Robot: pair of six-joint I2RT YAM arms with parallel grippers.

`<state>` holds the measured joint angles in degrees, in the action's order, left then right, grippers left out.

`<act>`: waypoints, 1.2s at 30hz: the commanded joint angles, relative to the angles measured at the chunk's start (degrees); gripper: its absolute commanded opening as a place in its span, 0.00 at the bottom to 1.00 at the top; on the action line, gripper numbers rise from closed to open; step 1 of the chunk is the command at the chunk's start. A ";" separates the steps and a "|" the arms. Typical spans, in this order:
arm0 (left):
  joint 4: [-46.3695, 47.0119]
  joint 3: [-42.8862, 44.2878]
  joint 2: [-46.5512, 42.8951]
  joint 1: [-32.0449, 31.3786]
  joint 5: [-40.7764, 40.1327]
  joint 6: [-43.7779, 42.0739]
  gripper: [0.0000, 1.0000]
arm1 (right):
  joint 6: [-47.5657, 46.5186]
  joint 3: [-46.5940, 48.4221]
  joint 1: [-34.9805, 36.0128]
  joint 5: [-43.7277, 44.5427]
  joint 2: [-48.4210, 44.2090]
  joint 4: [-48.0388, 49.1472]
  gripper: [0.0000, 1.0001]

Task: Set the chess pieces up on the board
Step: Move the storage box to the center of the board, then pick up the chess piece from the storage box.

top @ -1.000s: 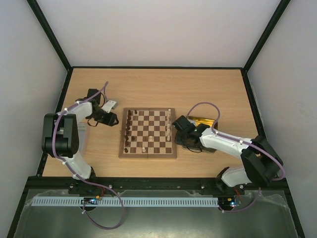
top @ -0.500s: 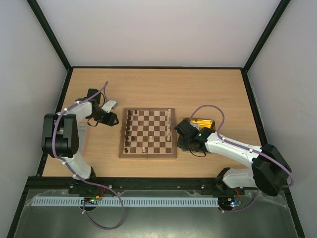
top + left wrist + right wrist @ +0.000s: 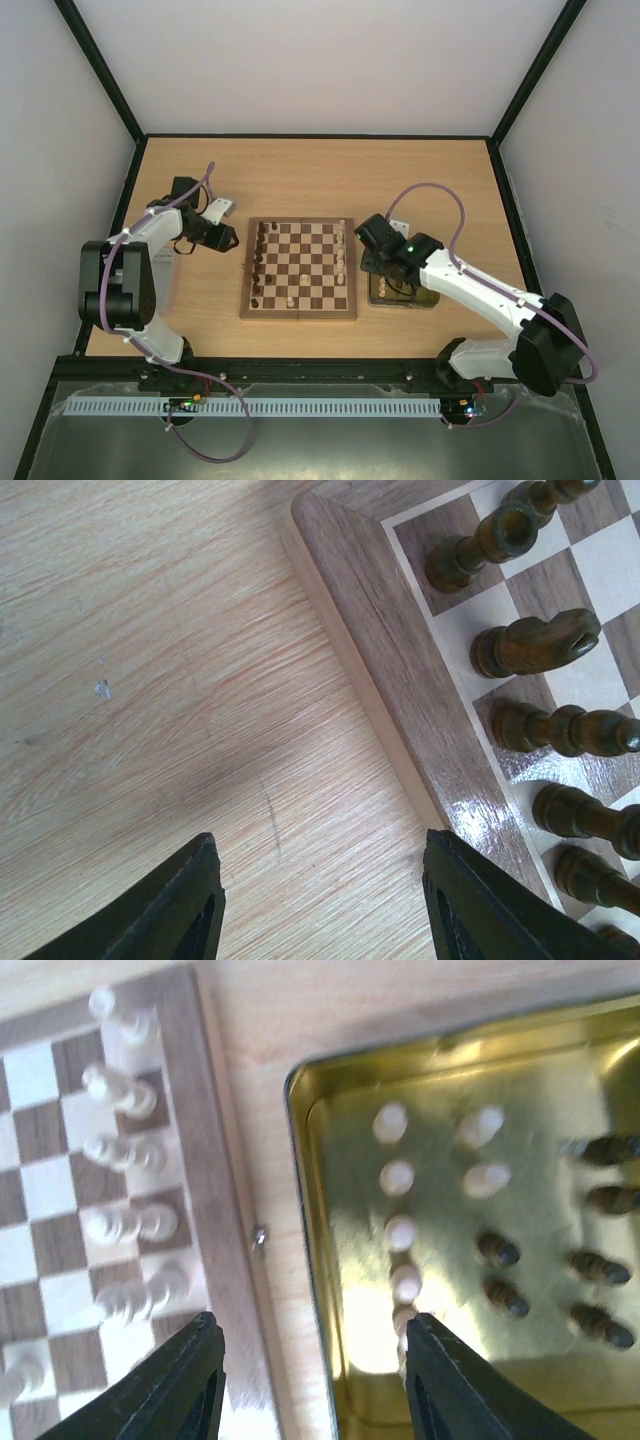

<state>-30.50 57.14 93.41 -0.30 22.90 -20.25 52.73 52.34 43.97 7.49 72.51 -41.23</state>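
Now the right gripper (image 3: 310, 1330) is hovering with fingers spread and empty, over the strip between the board (image 3: 215, 1160) and the yellow tray (image 3: 297, 1140) just to its right. Pale chess pieces (image 3: 397, 1176) are standing in the tray, likely the next pick. The gripper should be centring over one head, descending straight and closing low without nudging neighbours. The left gripper (image 3: 320, 850) is hanging open and empty beside the board's left rim.

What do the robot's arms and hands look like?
The left arm and right arm have white links, black joints and a purple cable looping alongside. The left hand and right hand each have two dark fingers. A green light glows on the right arm.
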 commanded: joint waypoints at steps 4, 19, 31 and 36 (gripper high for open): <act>1.23 -2.02 -1.79 0.47 0.04 -0.17 0.62 | -8.12 7.27 -8.87 1.93 5.83 -5.49 0.56; 4.75 -4.38 -3.14 0.54 -0.99 1.71 0.65 | -15.41 7.60 -24.46 -6.38 12.44 -3.65 0.31; 4.22 -4.10 -3.41 0.47 0.50 1.88 0.64 | -15.26 -0.51 -29.18 -7.18 8.82 -1.11 0.29; 4.29 -4.47 -3.51 0.47 0.22 1.88 0.64 | -15.35 -1.01 -29.55 -7.65 9.42 -0.89 0.29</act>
<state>-26.00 53.12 91.46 -0.03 22.48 -18.74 37.89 51.94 14.72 -0.21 83.02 -42.85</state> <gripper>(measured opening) 0.645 0.292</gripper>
